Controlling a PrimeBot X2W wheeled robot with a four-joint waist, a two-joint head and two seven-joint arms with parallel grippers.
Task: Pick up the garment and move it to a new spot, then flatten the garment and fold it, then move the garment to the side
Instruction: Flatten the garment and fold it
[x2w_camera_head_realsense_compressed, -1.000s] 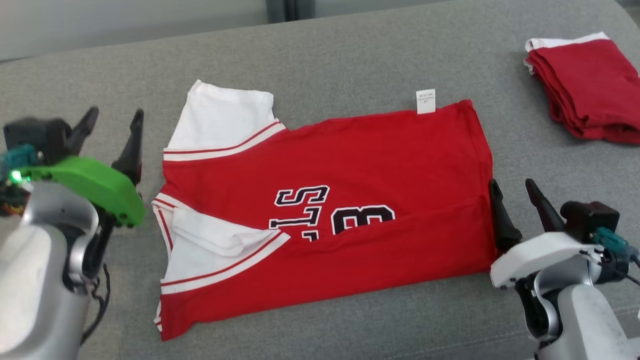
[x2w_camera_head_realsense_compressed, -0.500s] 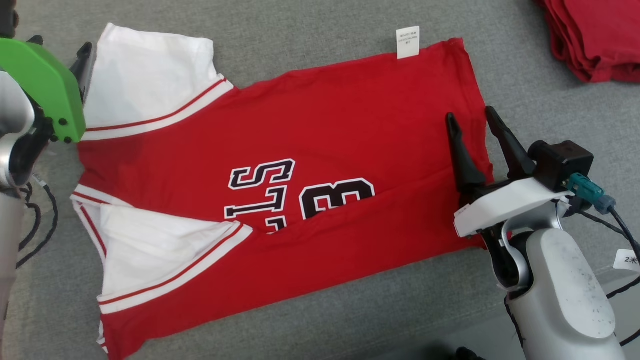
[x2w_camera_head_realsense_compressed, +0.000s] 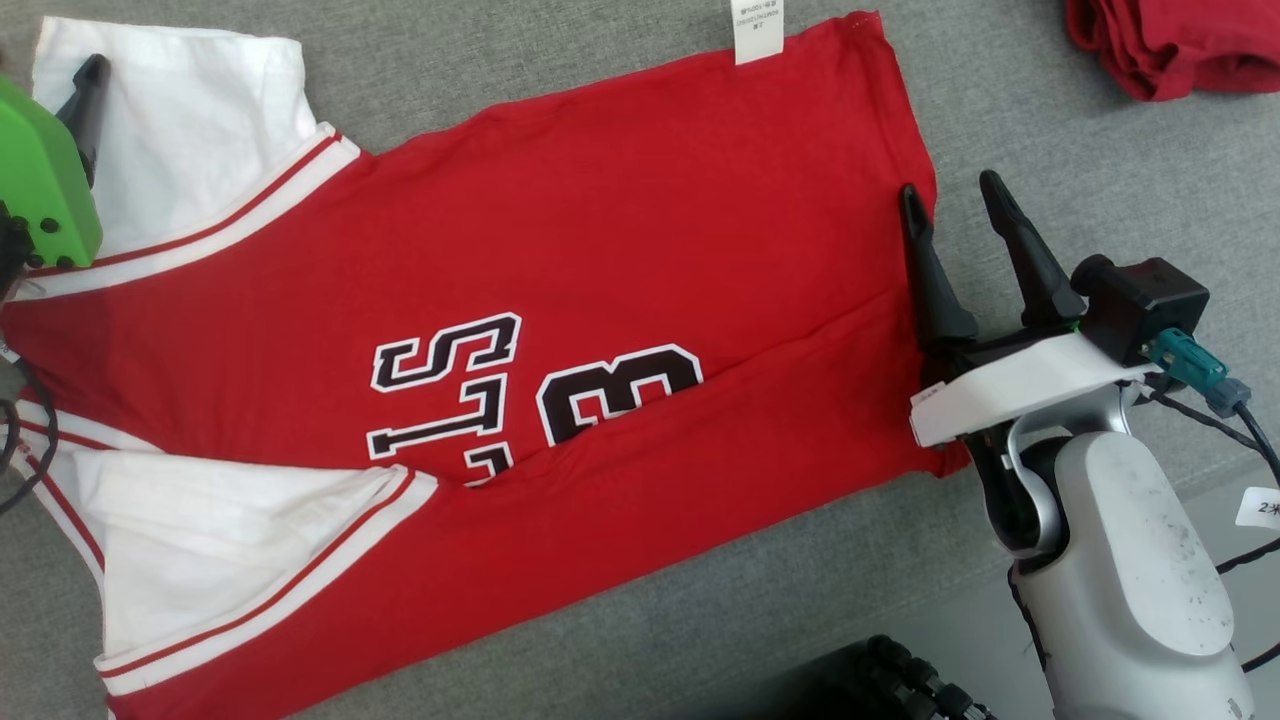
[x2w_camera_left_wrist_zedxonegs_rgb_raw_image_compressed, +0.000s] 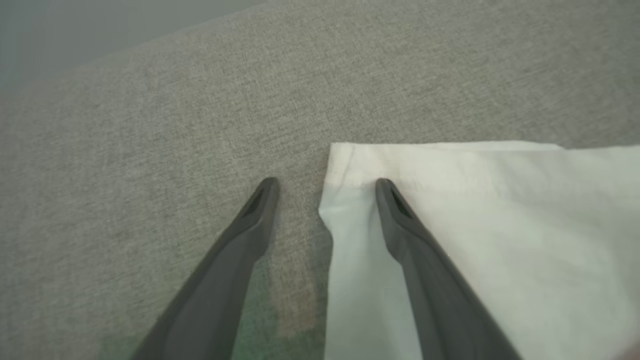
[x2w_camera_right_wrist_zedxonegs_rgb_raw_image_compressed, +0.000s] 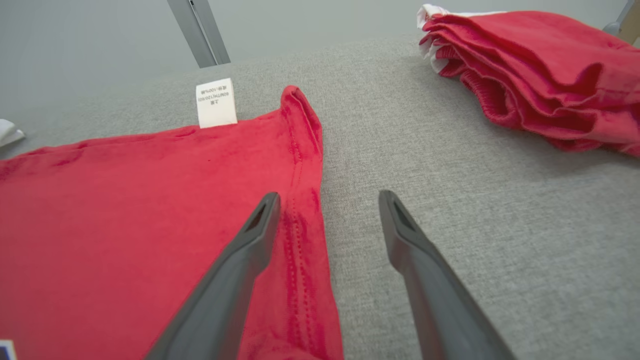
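The garment (x2w_camera_head_realsense_compressed: 620, 230) is a red jersey with white sleeves and black lettering, lying spread on a grey cushioned surface (x2w_camera_head_realsense_compressed: 560, 40). My left gripper (x2w_camera_left_wrist_zedxonegs_rgb_raw_image_compressed: 326, 181) is open at the upper white sleeve (x2w_camera_left_wrist_zedxonegs_rgb_raw_image_compressed: 475, 225): one finger lies over the sleeve's corner, the other over bare grey fabric. In the head view one of its fingers (x2w_camera_head_realsense_compressed: 88, 85) pokes out past the green wrist cover. My right gripper (x2w_camera_head_realsense_compressed: 950, 185) is open and straddles the garment's right hem (x2w_camera_right_wrist_zedxonegs_rgb_raw_image_compressed: 300, 150), with one finger over the red cloth and the other over the grey surface. Nothing is gripped.
A folded pile of red clothes (x2w_camera_head_realsense_compressed: 1170, 45) lies at the far right of the surface (x2w_camera_right_wrist_zedxonegs_rgb_raw_image_compressed: 540, 75). A white care label (x2w_camera_head_realsense_compressed: 757, 30) sticks out from the garment's far edge. A black ribbed object (x2w_camera_head_realsense_compressed: 900, 680) shows at the bottom edge.
The head camera has tilted down and closer, shifting the whole picture. My left gripper has come onto the upper sleeve's corner. My right gripper has moved farther up along the hem.
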